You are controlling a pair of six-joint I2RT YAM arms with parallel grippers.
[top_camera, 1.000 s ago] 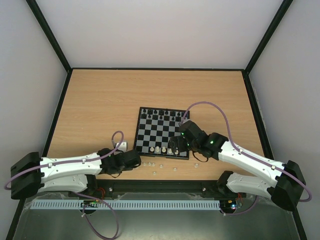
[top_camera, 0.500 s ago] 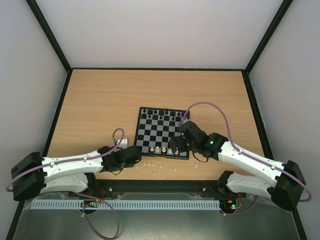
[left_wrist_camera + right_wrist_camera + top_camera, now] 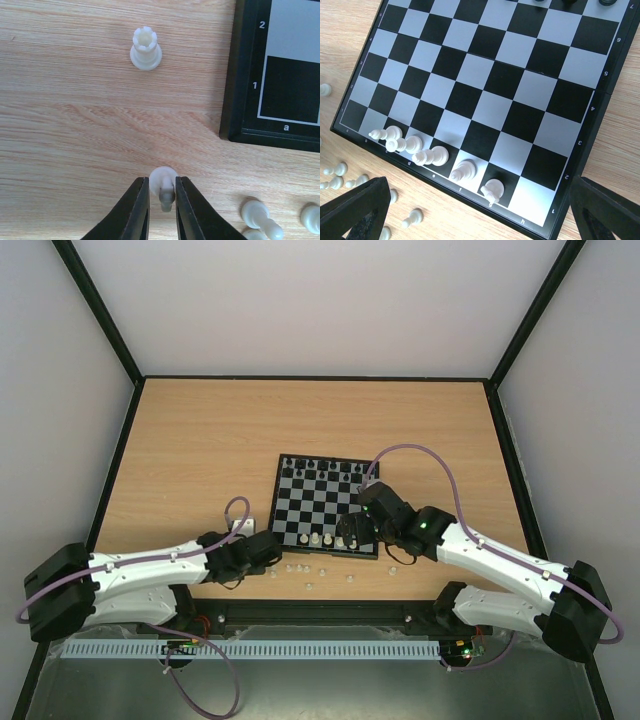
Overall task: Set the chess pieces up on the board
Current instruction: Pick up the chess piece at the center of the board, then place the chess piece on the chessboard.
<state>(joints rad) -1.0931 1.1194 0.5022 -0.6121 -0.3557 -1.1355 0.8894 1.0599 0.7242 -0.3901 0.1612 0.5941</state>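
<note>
One white knight [image 3: 163, 179] sits on the desk [image 3: 75, 125] just left of the board [image 3: 239, 75], at its near corner, clenched in the left hand [image 3: 162, 192]. Held only by the fingertips, it could slip when lifted. Over the board, the right hand [image 3: 477, 200] hangs released.

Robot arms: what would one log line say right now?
left gripper: shut on white piece, on table | right gripper: open, over board

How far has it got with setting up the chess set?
Partway there. Five white pieces stand on the board's near row; a few black ones line the far row. The left pincer grips a white knight on the table. Still off the board: a white rook and scattered loose pawns.
</note>
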